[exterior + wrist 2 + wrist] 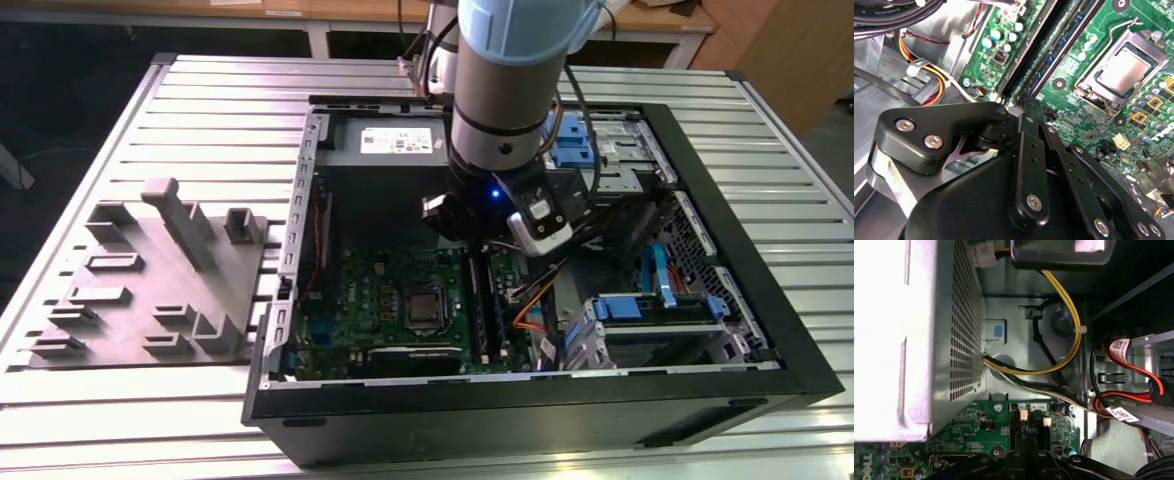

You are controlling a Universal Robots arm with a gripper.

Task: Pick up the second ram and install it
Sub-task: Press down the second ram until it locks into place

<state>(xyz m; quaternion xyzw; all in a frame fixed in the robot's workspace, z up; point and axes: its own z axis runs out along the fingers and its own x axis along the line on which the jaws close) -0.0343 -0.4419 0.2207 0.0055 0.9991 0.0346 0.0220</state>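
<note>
A: Exterior view first. One arm (514,60) reaches straight down into the open computer case (747,300) on the slatted counter (200,100). We count one white label (396,140) on the power supply, its print too small to read.

B: We note the second ram (477,300) standing on edge in the memory slots, directly under the wrist. One processor socket (424,310) lies beside it, toward the exterior view's left. One grey fixture tray (147,270) sits on the counter outside the case.

A: Second wrist view. The gripper (1026,100) has its fingers drawn together to a point, tips at the end of the memory slots (1054,47). We cannot tell whether they clamp anything.

B: First wrist view. The gripper (1024,457) sits over the slot ends. We count two white cable tags (1119,346), print illegible.
</note>
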